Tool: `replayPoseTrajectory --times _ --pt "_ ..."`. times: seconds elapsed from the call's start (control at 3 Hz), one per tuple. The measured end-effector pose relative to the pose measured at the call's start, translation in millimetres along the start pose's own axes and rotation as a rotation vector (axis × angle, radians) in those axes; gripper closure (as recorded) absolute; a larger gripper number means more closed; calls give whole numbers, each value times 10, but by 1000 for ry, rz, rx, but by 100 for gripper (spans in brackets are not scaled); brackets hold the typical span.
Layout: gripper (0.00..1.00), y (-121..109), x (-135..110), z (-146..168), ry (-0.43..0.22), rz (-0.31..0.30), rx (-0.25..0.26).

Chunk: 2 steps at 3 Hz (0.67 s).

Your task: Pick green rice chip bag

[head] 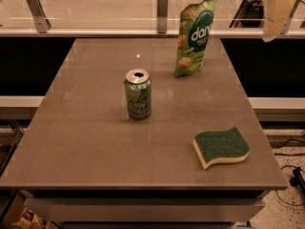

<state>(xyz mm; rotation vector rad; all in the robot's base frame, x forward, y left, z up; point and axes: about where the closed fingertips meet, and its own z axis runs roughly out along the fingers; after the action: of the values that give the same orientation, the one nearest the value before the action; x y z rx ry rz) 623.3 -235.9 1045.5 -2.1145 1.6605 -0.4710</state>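
The green rice chip bag (194, 36) stands upright at the far right part of the brown table (95, 142). It is a tall glossy green pouch with white "dang" lettering and pictures of round crisps. My gripper (278, 13) hangs in the air at the top right corner of the view, to the right of the bag and beyond the table's right edge, well apart from the bag. It holds nothing that I can see.
A green soda can (138, 93) with a silver top stands near the table's middle, in front and left of the bag. A green-and-yellow sponge (221, 146) lies at the front right. A glass rail with metal posts (162, 5) runs behind the table.
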Motion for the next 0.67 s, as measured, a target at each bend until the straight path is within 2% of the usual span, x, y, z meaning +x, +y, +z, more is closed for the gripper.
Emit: replayPoseTrajectory --times 0.67 --pt "0 -197 -16 135 -3 -87 -6"
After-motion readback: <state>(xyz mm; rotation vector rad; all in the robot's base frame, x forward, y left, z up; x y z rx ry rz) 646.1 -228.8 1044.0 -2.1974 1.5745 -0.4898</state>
